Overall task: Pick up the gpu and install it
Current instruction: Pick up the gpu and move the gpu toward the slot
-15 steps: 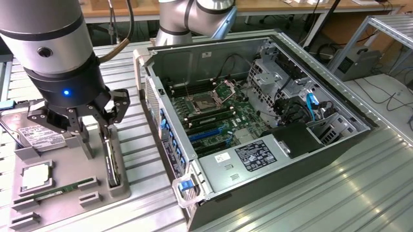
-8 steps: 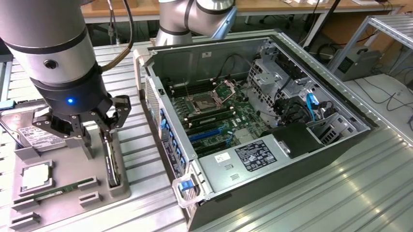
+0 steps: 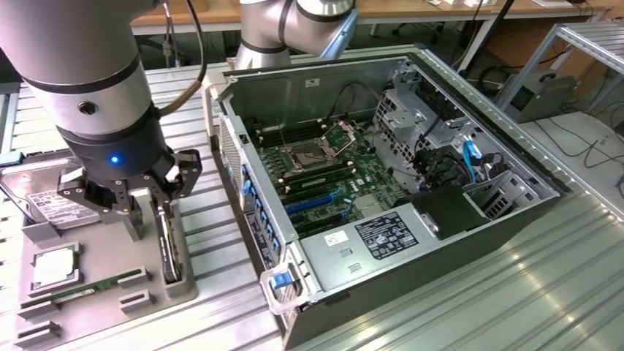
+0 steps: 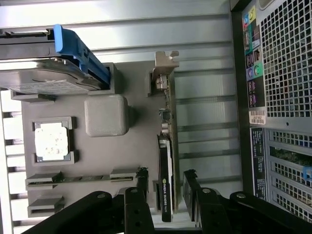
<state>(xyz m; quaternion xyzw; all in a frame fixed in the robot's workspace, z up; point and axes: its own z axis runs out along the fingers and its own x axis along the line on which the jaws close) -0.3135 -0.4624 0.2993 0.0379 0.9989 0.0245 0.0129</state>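
Gpu [image 4: 165,146] on edge in tray [image 4: 97,158], between spread gripper [image 4: 165,171] fingers.

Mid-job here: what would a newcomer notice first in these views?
The open computer case dominates the exterior view's right, its motherboard exposed. At that view's left, the gripper hangs over the grey tray, jaws open either side of the gpu standing on edge there.

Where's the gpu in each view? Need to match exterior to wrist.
Exterior view: the gpu stands on edge in the grey holder at the exterior view's left, under the tool.
Wrist view: the gpu sits in the same holder, between the tool's open fingers, with a gap on either side.
Shared landmark: the silver processor chip in its holder pocket.
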